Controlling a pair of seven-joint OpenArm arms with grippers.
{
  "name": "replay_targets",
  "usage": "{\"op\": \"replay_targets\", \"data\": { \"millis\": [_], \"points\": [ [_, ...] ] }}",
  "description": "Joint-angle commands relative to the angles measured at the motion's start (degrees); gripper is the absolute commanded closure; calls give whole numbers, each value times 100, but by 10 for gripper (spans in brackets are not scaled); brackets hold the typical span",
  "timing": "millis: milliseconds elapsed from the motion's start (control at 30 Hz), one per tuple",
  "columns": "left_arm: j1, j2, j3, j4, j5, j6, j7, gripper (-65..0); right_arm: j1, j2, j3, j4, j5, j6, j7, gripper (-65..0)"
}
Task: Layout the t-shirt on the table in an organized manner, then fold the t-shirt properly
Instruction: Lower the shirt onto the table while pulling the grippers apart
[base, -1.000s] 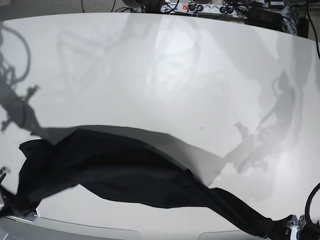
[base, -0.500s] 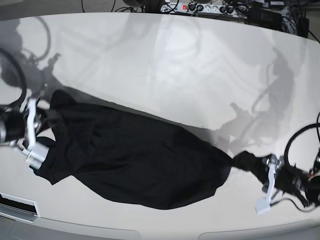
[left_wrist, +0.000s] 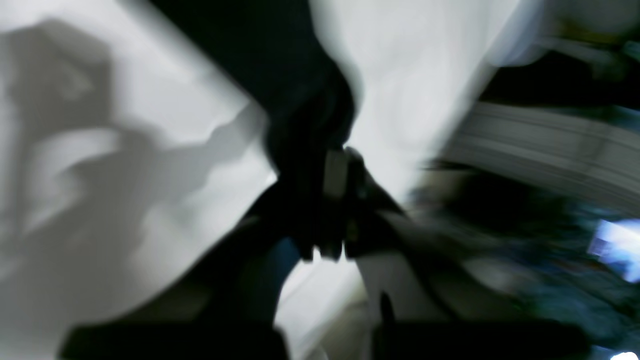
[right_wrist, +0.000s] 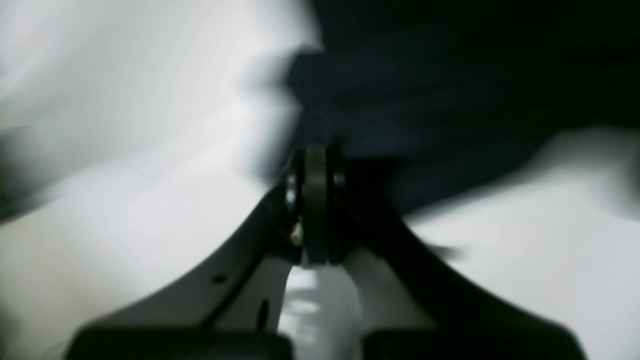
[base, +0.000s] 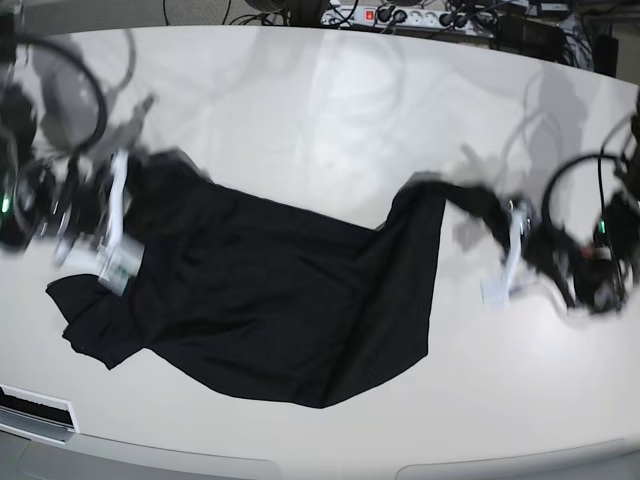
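The black t-shirt (base: 280, 300) lies spread and wrinkled across the near half of the white table (base: 320, 110), stretched between both arms. On the left of the base view, my right gripper (base: 128, 210) is motion-blurred and pinches the shirt's upper left corner. On the right, my left gripper (base: 500, 213) holds a stretched-out tail of the cloth. The right wrist view shows my right gripper (right_wrist: 315, 172) shut on dark t-shirt fabric (right_wrist: 450, 75). The left wrist view shows my left gripper (left_wrist: 332, 172) shut on a bunched strip of the t-shirt (left_wrist: 300, 75).
A power strip (base: 420, 15) and several cables run along the table's far edge. The table's curved front edge (base: 330, 465) passes just below the shirt's hem. Dark cable loops hang around both arms.
Both arms have swung from the front edge toward the middle of the table, dragging the shirt with them. The cloth has moved away from the front edge and opened wider.
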Motion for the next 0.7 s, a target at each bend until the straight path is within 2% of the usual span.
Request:
{"op": "replay_targets", "data": {
  "millis": [0,33,67,100,133,233,333,400,500,567,667],
  "points": [
    [-1239,-94,-197,190,98,21,-516,0,841,326,138,227,-415,-382,234,0],
    [-2039,-92,-308,190,356,21,-883,0,1451,483,208,299,-702,-846,203,0],
    [-2802,-92,-466,184,481,21,-1235,0,2020,614,334,365,-678,-1285,111,0],
    [-2983,-57,-634,186,422,94,-1375,0,2428,765,509,372,-459,-1456,87,0],
    [-2983,22,-826,184,348,197,-1287,0,2686,890,706,337,-190,-1447,105,0],
    [-2983,260,-1322,184,66,179,-492,0,2892,1034,1128,258,647,-1005,39,0],
    [-2983,271,-1386,179,-361,122,199,0,2837,1019,1093,234,933,-748,-57,0],
    [-2983,267,-1360,179,-542,122,323,0,2669,1019,1093,225,1115,-745,-92,0],
    [-2983,223,-1364,179,-542,125,584,0,2297,1023,1097,225,1541,-758,-586,0],
    [-2848,42,-1364,166,-540,122,592,0,1956,896,1086,223,1711,-610,-592,0],
    [-2208,-146,-1364,146,-542,21,592,0,1491,595,1082,188,1718,-378,-573,0]
  ]
}}
